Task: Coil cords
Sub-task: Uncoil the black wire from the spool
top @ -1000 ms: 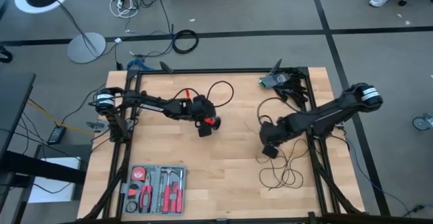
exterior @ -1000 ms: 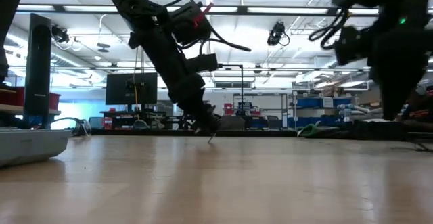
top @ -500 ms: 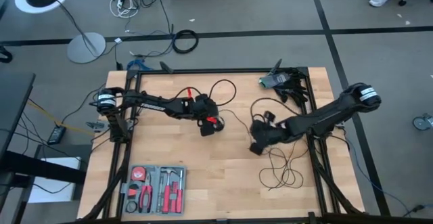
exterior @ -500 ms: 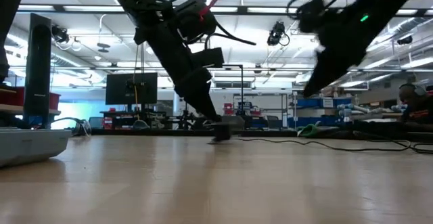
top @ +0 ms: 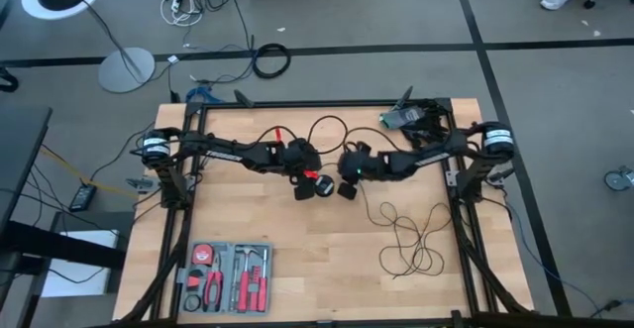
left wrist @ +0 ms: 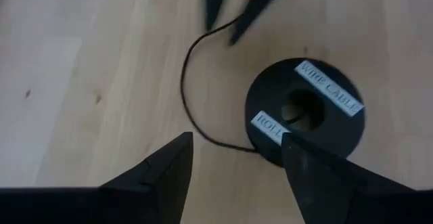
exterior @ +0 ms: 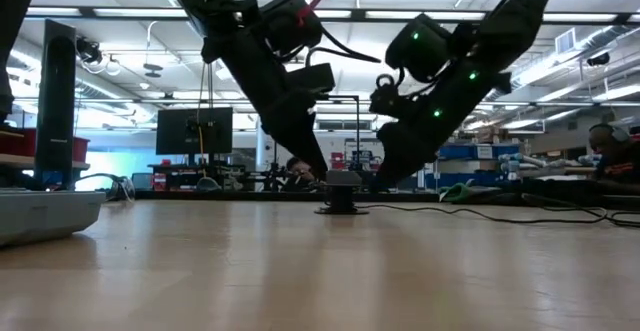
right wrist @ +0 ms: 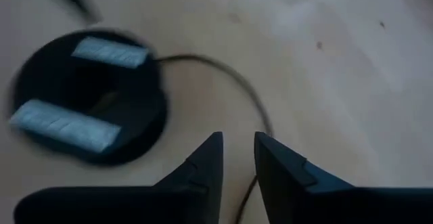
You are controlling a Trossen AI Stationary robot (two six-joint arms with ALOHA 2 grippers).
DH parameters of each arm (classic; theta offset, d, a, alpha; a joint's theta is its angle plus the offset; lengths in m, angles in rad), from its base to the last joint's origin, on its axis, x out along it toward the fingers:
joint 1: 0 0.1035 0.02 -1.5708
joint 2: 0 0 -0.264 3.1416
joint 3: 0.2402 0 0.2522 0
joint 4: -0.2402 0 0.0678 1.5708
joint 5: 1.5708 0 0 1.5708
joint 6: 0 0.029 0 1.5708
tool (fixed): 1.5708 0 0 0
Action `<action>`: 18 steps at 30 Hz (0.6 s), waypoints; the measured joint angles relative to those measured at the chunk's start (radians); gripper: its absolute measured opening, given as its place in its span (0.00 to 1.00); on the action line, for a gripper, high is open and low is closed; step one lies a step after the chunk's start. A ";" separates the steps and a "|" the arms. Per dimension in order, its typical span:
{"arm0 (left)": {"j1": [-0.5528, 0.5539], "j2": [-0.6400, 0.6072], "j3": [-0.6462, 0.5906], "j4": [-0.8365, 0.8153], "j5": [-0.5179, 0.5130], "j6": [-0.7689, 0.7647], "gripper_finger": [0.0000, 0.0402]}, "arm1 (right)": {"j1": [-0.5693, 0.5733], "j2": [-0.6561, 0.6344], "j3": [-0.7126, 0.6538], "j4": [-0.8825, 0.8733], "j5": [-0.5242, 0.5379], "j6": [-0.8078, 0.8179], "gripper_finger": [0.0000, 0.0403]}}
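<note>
The cord is a thin black wire (top: 411, 244) lying in loose loops on the wooden table, right of middle. It ends at a round black spool (left wrist: 304, 109) with white labels, which stands on the table (exterior: 340, 193). My left gripper (left wrist: 237, 139) hangs open just above and left of the spool. One of its fingers hides the spool's near edge. My right gripper (right wrist: 238, 139) slants down just right of the spool (right wrist: 88, 95), its fingers a little apart. The wire (right wrist: 243, 88) runs past them on the table.
A tool case (top: 223, 276) with red-handled tools lies at the near left corner. A green and black object (top: 401, 118) sits at the far right corner. The wire loops cover the near right part of the table. Bare wood lies at the near middle.
My right gripper has swung fast toward the table's left edge and come down, ending beside the spool and my left gripper. The strand of wire near it now runs farther left. My left arm has kept almost still.
</note>
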 joint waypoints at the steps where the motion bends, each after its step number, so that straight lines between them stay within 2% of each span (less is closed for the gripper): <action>1: 0.000 0.000 0.000 0.005 0.006 0.000 0.57 | -0.019 0.007 0.000 0.020 -0.023 -0.009 0.21; 9: 0.002 0.000 0.000 0.018 0.011 0.000 0.57 | -0.113 0.016 0.000 0.109 -0.167 -0.093 0.32; 15: 0.002 0.000 0.000 0.062 0.011 0.000 0.57 | -0.142 0.090 0.000 0.118 -0.200 -0.134 0.48; 18: 0.002 -0.001 0.000 0.083 0.016 0.001 0.57 | -0.142 0.127 0.005 0.134 -0.183 -0.132 0.50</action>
